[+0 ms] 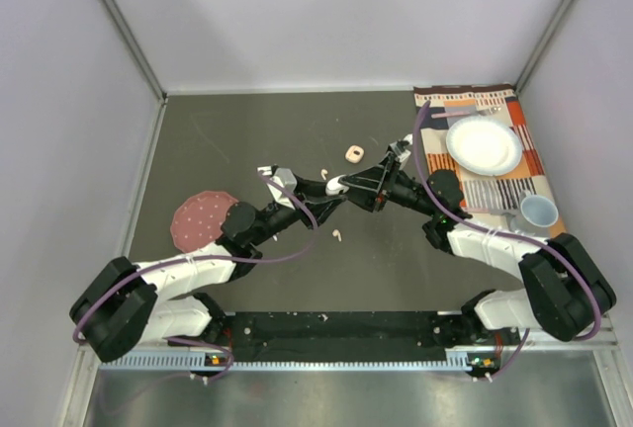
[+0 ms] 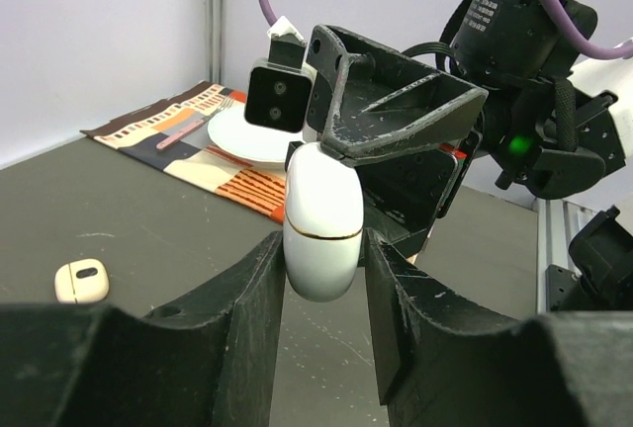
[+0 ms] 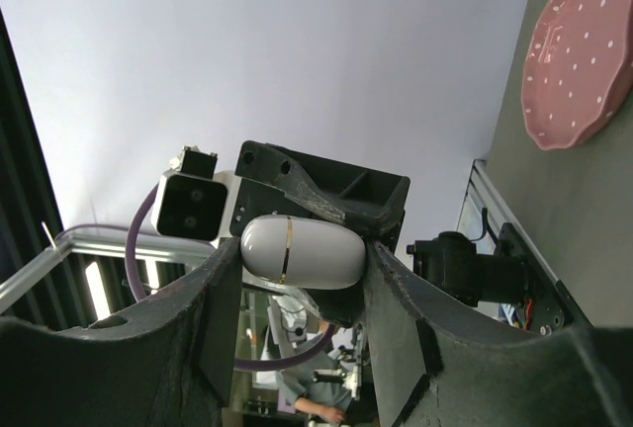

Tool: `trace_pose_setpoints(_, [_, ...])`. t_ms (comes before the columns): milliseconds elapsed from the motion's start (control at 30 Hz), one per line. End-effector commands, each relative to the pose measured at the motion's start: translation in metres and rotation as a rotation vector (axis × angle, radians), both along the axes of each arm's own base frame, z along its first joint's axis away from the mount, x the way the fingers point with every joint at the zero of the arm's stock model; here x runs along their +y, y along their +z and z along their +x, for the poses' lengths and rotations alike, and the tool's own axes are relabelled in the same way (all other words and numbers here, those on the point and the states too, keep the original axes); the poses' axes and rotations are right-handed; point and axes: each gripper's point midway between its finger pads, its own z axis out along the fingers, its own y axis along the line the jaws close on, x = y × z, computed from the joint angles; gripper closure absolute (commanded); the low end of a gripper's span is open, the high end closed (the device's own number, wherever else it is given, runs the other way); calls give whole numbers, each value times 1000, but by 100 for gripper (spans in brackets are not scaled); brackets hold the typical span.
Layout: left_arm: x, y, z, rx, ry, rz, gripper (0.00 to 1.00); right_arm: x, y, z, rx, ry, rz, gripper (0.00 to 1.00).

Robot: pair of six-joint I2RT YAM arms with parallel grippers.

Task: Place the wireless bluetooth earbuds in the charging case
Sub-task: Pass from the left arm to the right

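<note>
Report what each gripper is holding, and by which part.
Both hold the same white charging case. The left gripper pinches the sides of one rounded end, and the right gripper clamps it from the opposite side.

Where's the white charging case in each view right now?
Top external: white charging case at picture centre.
Left wrist: case centre, upright between the fingers.
Right wrist: case centre, lying sideways between the fingers.
Landmark: white plate, upper right in top external, upper left in left wrist; absent from right wrist.

Charging case (image 3: 302, 251) between 2 fingers (image 3: 216, 323)
</note>
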Motion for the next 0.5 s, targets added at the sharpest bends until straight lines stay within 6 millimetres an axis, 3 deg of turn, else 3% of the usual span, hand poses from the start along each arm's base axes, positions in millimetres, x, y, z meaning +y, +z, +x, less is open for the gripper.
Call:
trace_pose_setpoints(0, [1, 32, -5, -84, -8, -49, 58, 0, 15, -2, -54, -6, 36, 73])
trace_pose_setpoints(467, [2, 47, -9, -144, 1, -93, 56, 0, 10, -2, -44, -7, 30, 72])
